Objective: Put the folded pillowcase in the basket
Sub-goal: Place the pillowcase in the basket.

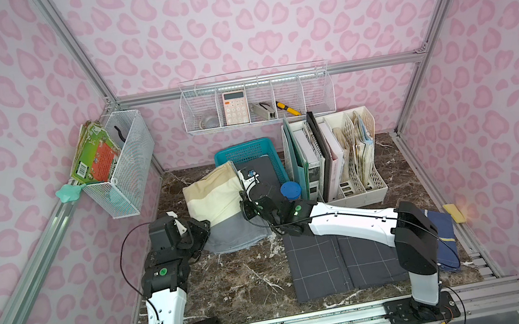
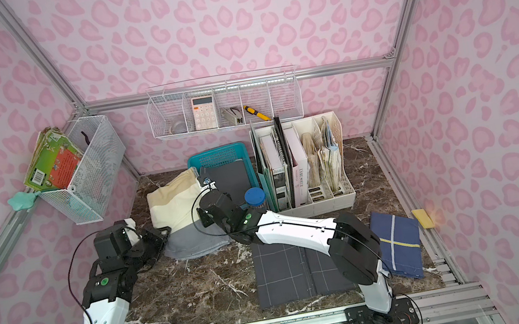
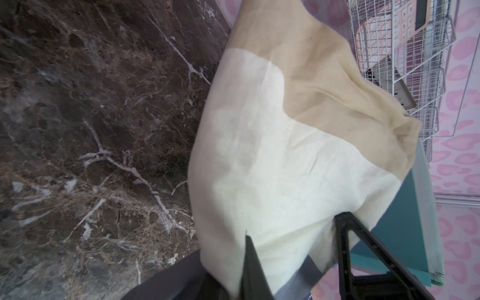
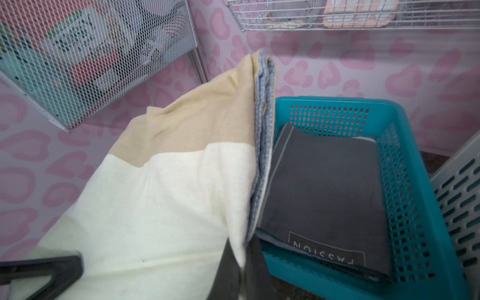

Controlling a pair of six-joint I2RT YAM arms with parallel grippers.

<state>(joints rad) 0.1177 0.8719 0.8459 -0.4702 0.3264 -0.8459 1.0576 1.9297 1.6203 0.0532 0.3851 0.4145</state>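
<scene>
1. The left tool [image 3: 293, 226] is closed on the near left edge of the pillowcase [image 1: 217, 195]. Cream fabric is bunched between its black fingers [image 3: 345, 233].
2. The right tool [image 4: 155, 259] is clamped on the right edge of the same pillowcase. The layered folded edge rises just past it.
3. The pillowcase has tan, cream and grey panels. Both tools hold its upper part raised and tilted, while its grey lower part hangs above the desk [image 1: 235, 281].
4. The pillowcase is outside the basket [image 1: 241, 148], to the basket's left. Its folded edge stands just beside the basket's left wall [image 4: 279, 124].
5. A dark grey folded cloth [image 4: 324, 187] with a printed label lies flat in the basket and covers most of the bottom.
6. A blue-lidded jar [image 1: 290, 190] stands at the basket's near right corner, close to the right arm's wrist.
7. The cream file rack [image 1: 356, 153], filled with binders and papers, stands just beside the basket's right side.
8. A dark checked cloth [image 1: 322, 266] lies on the desk under the right arm. Further right are a navy cloth [image 2: 398, 243] and a yellow sponge [image 1: 454, 213].
9. A wire basket [image 1: 131, 170] holding books hangs on the left wall. A wire shelf [image 1: 258, 99] hangs on the rear wall above the basket.
</scene>
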